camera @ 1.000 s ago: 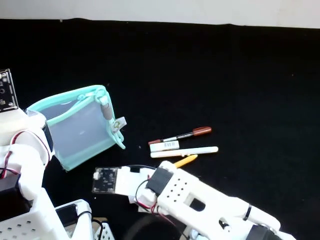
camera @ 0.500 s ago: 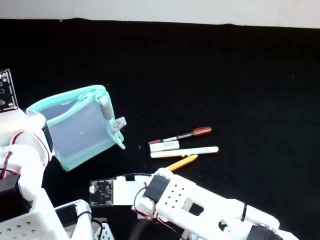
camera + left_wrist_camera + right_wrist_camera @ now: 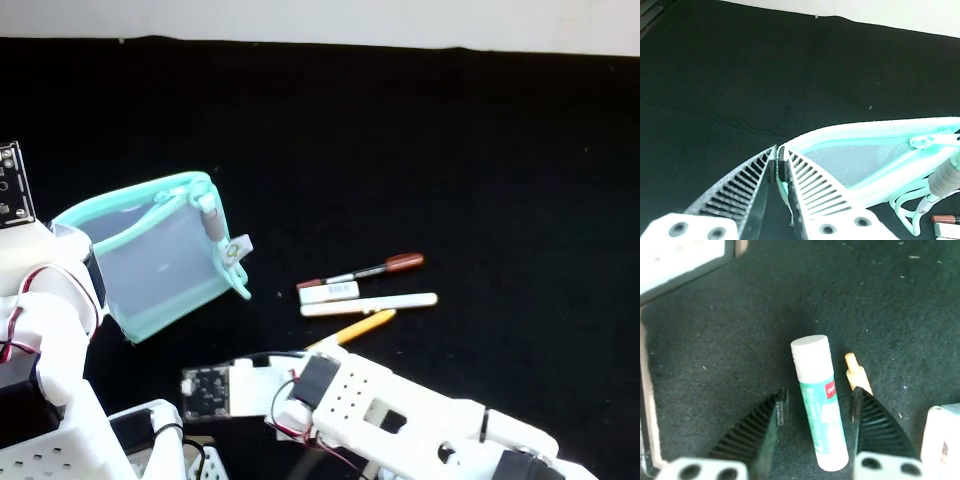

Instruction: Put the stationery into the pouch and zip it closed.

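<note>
The right claw (image 3: 819, 401) stands apart above the counter (image 3: 715, 340). A white-capped glue stick (image 3: 815, 380) lies between its fingers, with the tip of a yellow pen (image 3: 856, 371) just beside it. The left claw (image 3: 777, 152) is clamped on the rim of the mint pouch (image 3: 855, 156), whose mouth gapes unzipped. A brown-capped pen (image 3: 372, 268) and a long white pen (image 3: 372, 303) lie near the pouch.

I can read no text from here. The glue stick (image 3: 820, 405) carries a small red label patch with white print, and fainter white print runs down its teal body; all of it is too blurred to make out. On the tabletop (image 3: 500, 150), a short white item (image 3: 329, 292) bears a barcode-like strip of dark bars, with no digits legible. The pouch (image 3: 160, 265) has a white tag (image 3: 240, 246) whose mark I cannot tell.
</note>
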Motion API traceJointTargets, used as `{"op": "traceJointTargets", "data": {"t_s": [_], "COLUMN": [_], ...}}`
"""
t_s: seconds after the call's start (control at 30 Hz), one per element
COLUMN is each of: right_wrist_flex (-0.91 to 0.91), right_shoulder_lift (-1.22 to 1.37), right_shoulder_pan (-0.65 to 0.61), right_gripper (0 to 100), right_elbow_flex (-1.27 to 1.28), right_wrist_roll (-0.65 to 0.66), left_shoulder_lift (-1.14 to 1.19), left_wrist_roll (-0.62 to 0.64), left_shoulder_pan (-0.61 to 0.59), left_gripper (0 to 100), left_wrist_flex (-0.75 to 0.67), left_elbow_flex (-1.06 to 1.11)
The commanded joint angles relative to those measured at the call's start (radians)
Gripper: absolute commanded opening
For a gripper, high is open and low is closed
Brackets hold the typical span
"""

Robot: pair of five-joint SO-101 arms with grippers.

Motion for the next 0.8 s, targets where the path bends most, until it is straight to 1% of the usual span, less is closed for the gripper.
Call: {"op": "traceJointTargets", "data": {"t_s": [0.0, 0.1, 0.17, 0.23, 0.33, 0.47, 0.57, 0.77], "right_wrist_flex": [-0.027, -0.102, -0.102, -0.101, -0.101, -0.101, -0.101, -0.065], "right_shoulder_lift": [0.061, 0.117, 0.140, 0.140, 0.130, 0.111, 0.101, 0.008], "right_shoulder_pan": [-0.007, -0.002, -0.007, -0.005, -0.002, -0.002, 0.004, 0.127], "right_gripper": [20.9, 20.9, 19.9, 13.9, 0.9, 0.6, 0.7, 0.7], "right_elbow_flex": [-0.004, -0.002, -0.010, -0.012, -0.012, -0.012, -0.012, -0.079], "right_wrist_roll": [0.044, 0.037, 0.040, 0.041, 0.035, 0.029, -0.023, -0.110], "left_shoulder_lift": [0.002, 0.002, 0.002, 0.002, 0.002, 0.002, 0.002, 0.002], "left_wrist_roll": [-0.006, -0.006, -0.006, -0.006, -0.006, -0.006, -0.006, -0.006], "left_shoulder_pan": [-0.012, -0.012, -0.012, -0.012, -0.012, -0.012, -0.012, -0.012], "left_gripper": [1, 1, 1, 1, 1, 1, 1, 1], "left_wrist_flex": [0.005, 0.005, 0.005, 0.005, 0.005, 0.005, 0.005, 0.005], "left_elbow_flex": [-0.015, -0.015, -0.015, -0.015, -0.015, -0.013, -0.013, -0.013]}}
